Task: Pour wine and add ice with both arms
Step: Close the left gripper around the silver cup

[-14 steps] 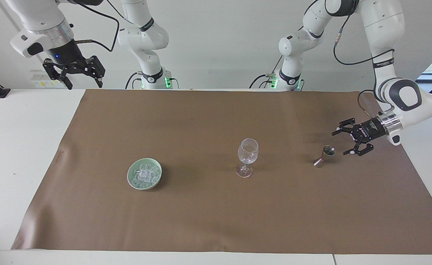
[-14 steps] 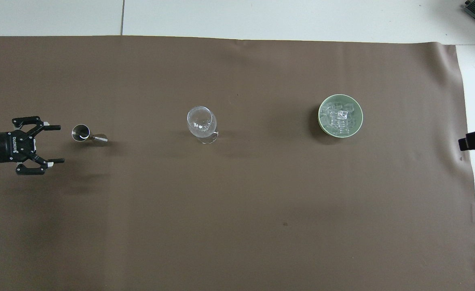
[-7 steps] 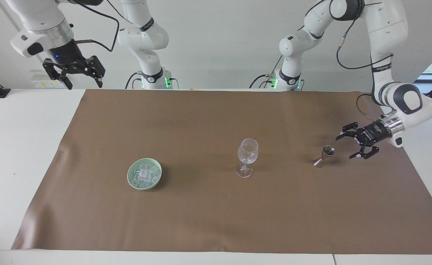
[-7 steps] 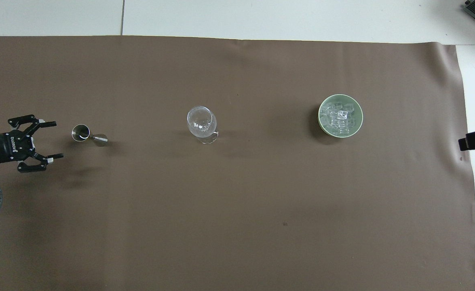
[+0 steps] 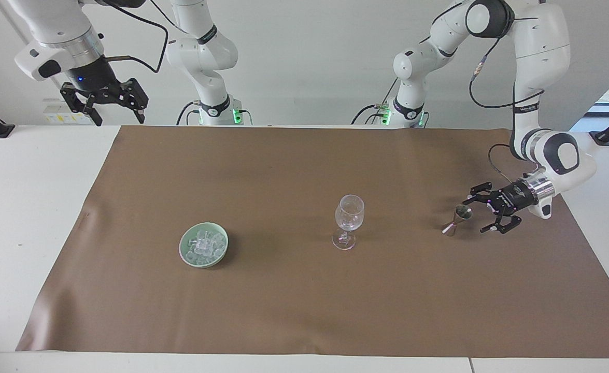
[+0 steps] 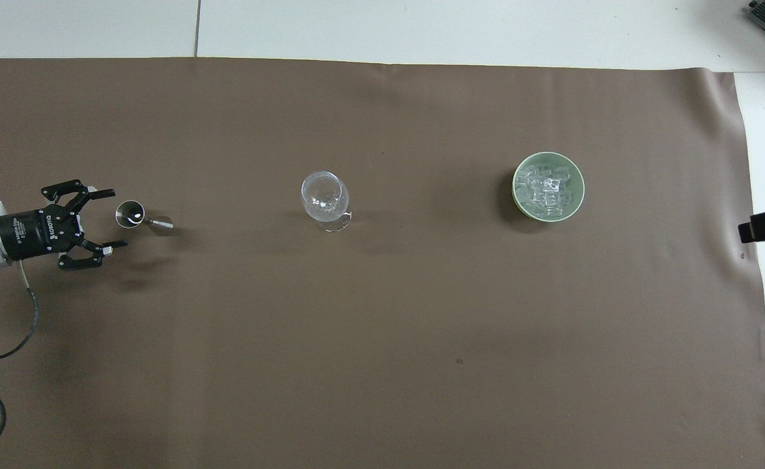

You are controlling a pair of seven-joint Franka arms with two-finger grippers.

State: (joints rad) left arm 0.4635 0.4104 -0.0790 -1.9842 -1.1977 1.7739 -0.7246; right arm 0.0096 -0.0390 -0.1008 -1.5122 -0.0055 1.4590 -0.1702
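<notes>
The left tool (image 5: 480, 214) is sliding in low beside the metal jigger (image 5: 457, 219) at the left arm's end of the counter (image 5: 19, 207), closer than a second ago, fingers spread wide and holding nothing, so pouring is starting with a grab. The right tool (image 5: 111, 110) is waiting, wide open, up high. Counting: one jigger, one wine glass (image 5: 348, 221), one green bowl (image 5: 186, 249) holding the ice (image 5: 204, 244) toward the right arm's end

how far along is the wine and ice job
Nothing looks done: the glass stands empty and the ice is all in the bowl. In hand: the open left gripper is low beside the jigger, not gripping it. The right gripper waits raised at its end, open and empty. Left: grasping, pouring, adding ice.
</notes>
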